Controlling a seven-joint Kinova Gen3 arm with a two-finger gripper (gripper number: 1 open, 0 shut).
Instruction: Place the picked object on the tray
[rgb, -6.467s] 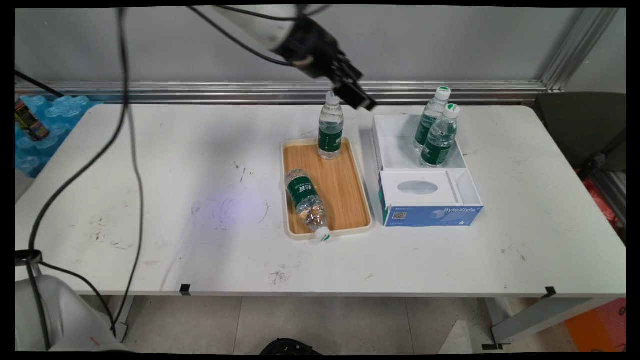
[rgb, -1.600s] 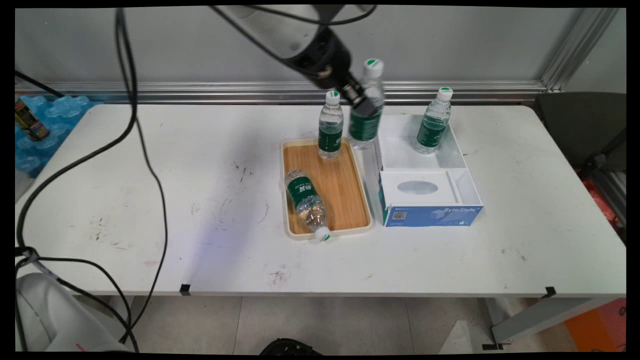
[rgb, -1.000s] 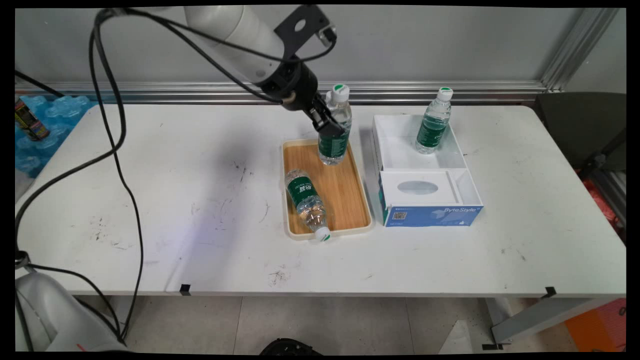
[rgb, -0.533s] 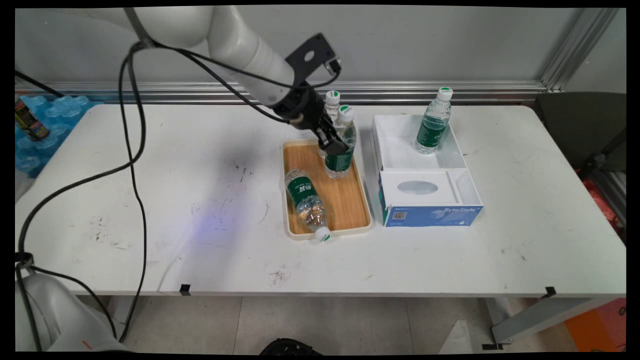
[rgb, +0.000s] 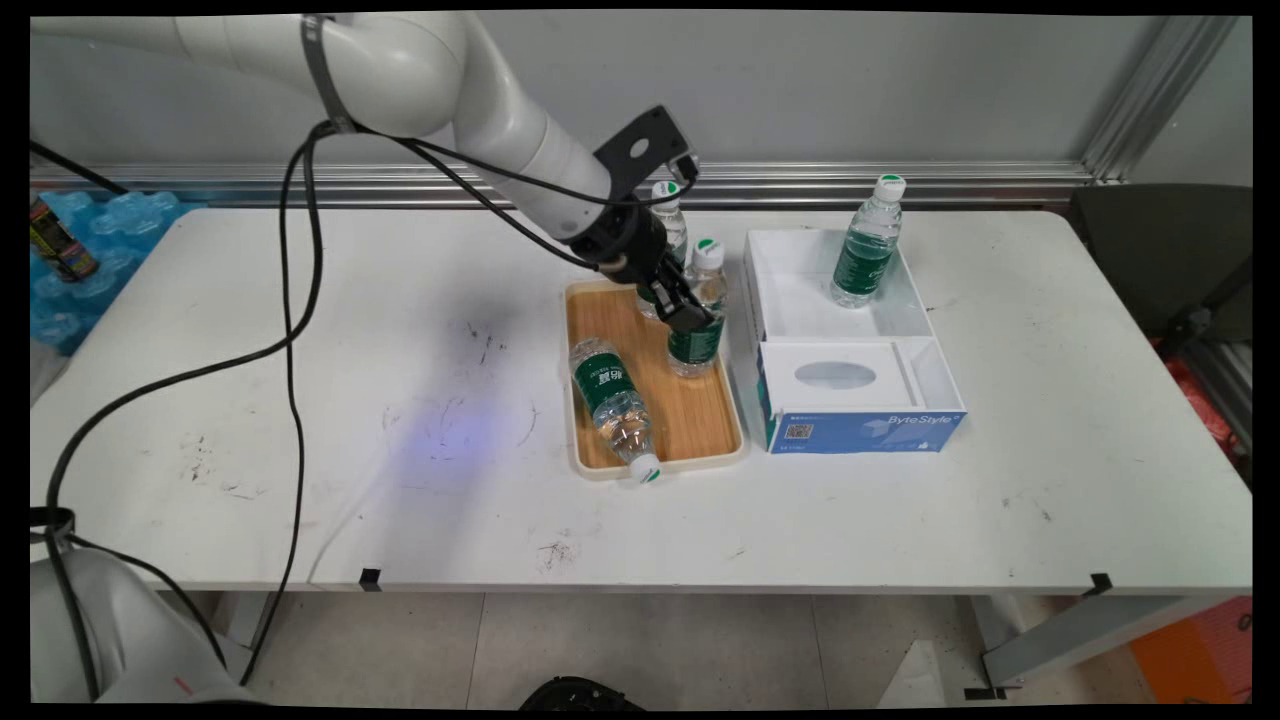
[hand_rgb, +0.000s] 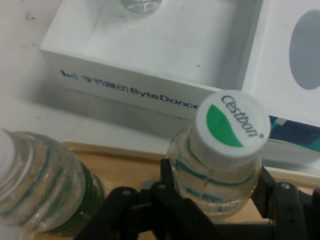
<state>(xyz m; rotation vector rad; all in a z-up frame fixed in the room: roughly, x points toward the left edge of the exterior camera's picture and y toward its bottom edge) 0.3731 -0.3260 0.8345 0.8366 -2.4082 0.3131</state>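
My gripper is shut on a water bottle with a green label and a white cap, held upright over the right side of the wooden tray; whether its base touches the tray is hidden. In the hand view the black fingers clamp the bottle's shoulder. A second bottle stands upright just behind, at the tray's far end, and its ribbed body shows at lower left. A third bottle lies on its side on the tray's left part.
A white and blue box lies open right of the tray, close to the held bottle, with one bottle standing in its far compartment. Black cables hang from the arm over the table's left half. Blue packs sit beyond the left edge.
The gripper has carried one bottle out of the white box, leftwards over the tray, and lowered it in front of the standing bottle. The box now holds one bottle instead of two.
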